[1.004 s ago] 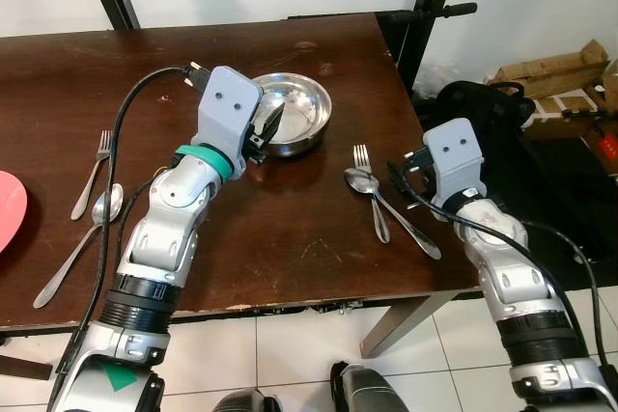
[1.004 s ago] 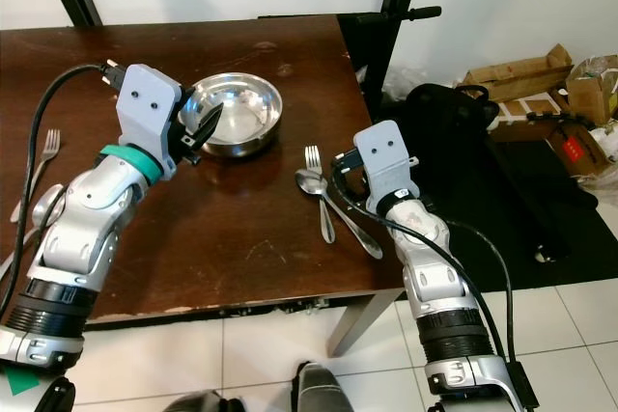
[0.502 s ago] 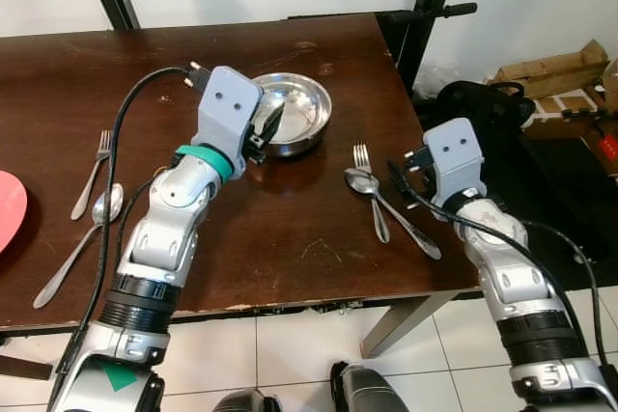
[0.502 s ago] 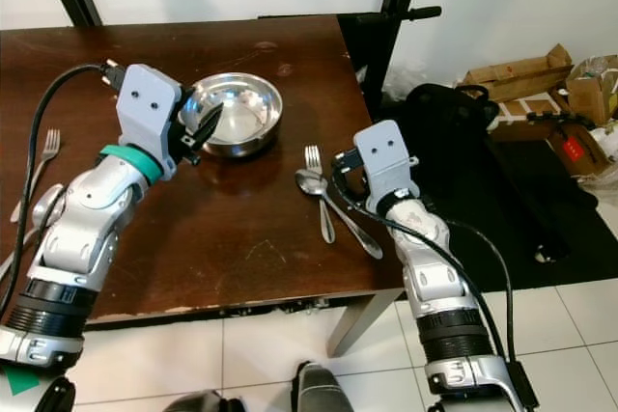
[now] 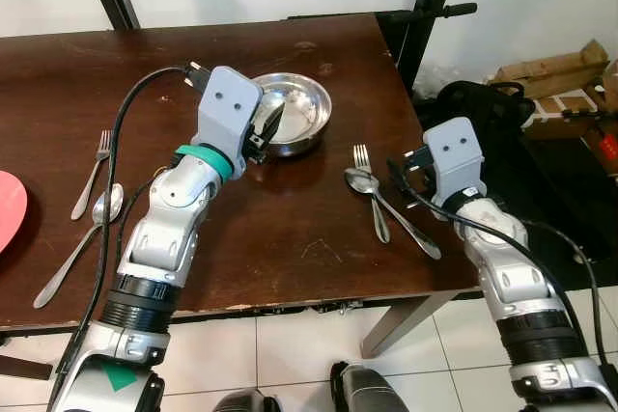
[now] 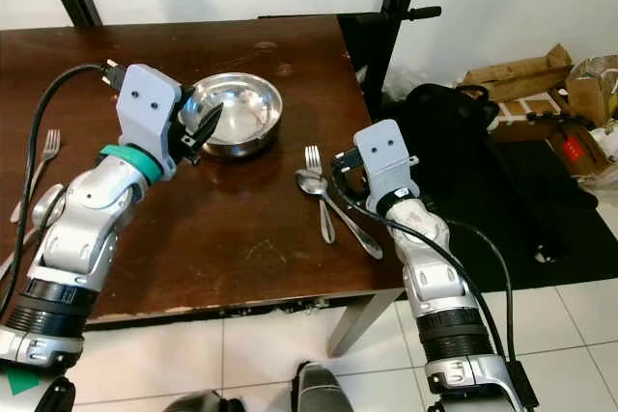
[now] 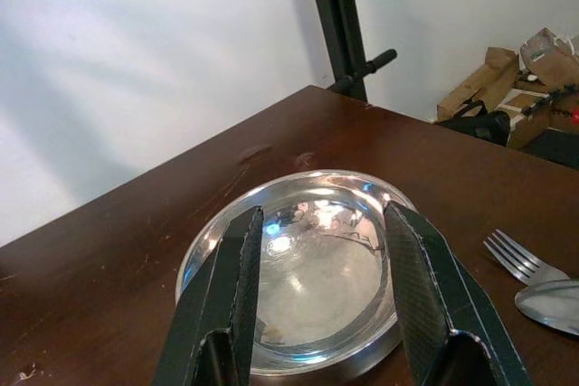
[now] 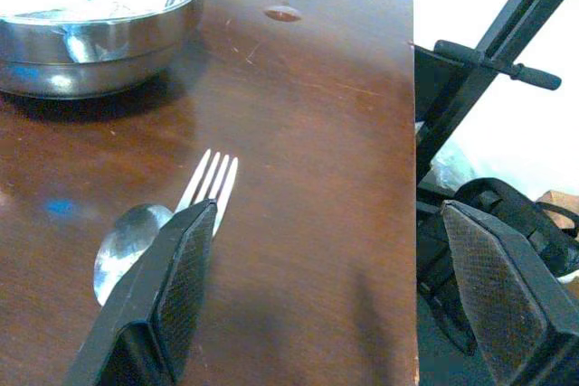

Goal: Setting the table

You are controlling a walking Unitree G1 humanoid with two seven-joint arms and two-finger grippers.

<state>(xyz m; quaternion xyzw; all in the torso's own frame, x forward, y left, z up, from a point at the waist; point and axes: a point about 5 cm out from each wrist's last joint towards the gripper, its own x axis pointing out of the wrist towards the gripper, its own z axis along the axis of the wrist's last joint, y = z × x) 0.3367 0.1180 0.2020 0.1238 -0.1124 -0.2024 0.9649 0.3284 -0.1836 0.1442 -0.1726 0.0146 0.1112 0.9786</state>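
In the left eye view, the left gripper (image 5: 267, 121) hangs at the near left rim of the steel bowl (image 5: 299, 113), which sits far on the dark table (image 5: 290, 229), right of centre; its fingers are spread and hold nothing. To the right, a fork (image 5: 368, 188) and a spoon (image 5: 386, 205) lie crossed, the spoon's head on top of the fork, near the table's right edge, and the right gripper (image 5: 401, 180) sits just right of them. A second fork (image 5: 94, 171) and spoon (image 5: 82, 238) lie at the left, beside a red plate (image 5: 10, 209) at the left border. The right eye view shows the same layout, with a black bag (image 6: 463, 132) on the floor past the table's right edge. In the left wrist view, the two fingers (image 7: 231, 300) stand parted over the bowl, one by its rim and one above its hollow. A close from here would likely pinch the thin rim, and the smooth steel could slip or tip the bowl if the hold is shallow. In the right wrist view, the right gripper's fingers (image 8: 172, 287) are wide apart and empty, one tip just above the spoon's head and the fork's tines. A careless sweep there could knock the cutlery askew or push it toward the right edge and off the table.
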